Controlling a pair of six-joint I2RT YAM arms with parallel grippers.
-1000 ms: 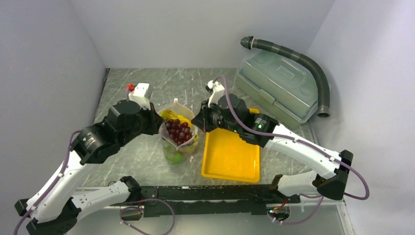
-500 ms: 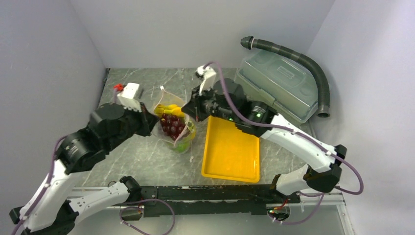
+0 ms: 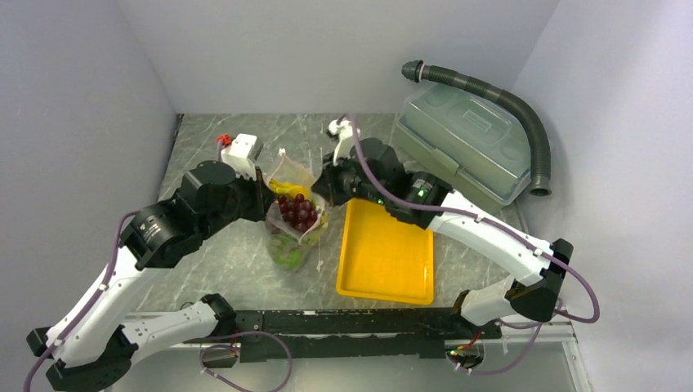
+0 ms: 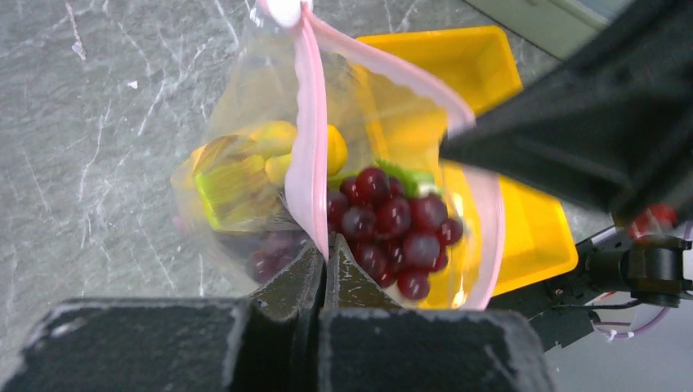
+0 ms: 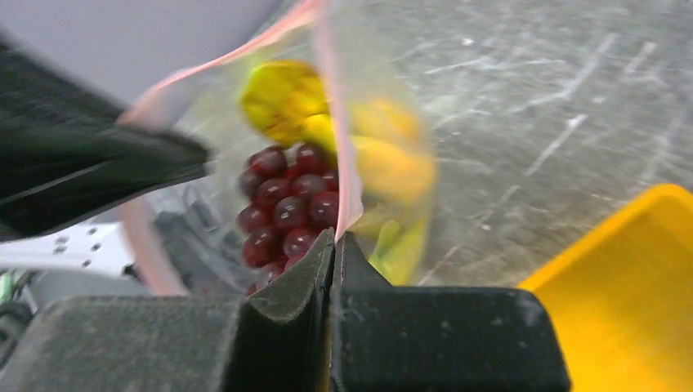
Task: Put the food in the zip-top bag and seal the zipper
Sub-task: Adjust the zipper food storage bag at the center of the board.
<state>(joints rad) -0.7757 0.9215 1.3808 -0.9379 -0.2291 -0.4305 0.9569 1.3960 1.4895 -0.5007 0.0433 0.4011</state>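
The clear zip-top bag (image 3: 292,219) hangs between my two grippers above the table, mouth open upward. Inside it I see dark red grapes (image 3: 296,211), yellow bananas (image 3: 283,189) and green food (image 3: 288,255). My left gripper (image 3: 263,204) is shut on the pink zipper strip (image 4: 309,155) at the bag's left side. My right gripper (image 3: 324,193) is shut on the zipper strip (image 5: 342,155) at the right side. The grapes (image 4: 392,229) and bananas (image 4: 278,147) show through the bag in the left wrist view, and the grapes (image 5: 286,204) also show in the right wrist view.
The yellow tray (image 3: 386,255) lies right of the bag. A translucent lidded box (image 3: 464,147) stands at the back right with a grey corrugated hose (image 3: 507,106) curving over it. White walls close in the back and both sides.
Both arms have shifted with the bag held between them; the bag moved slightly left and back, then came back a little rightward. Both grips stay shut on the mouth.
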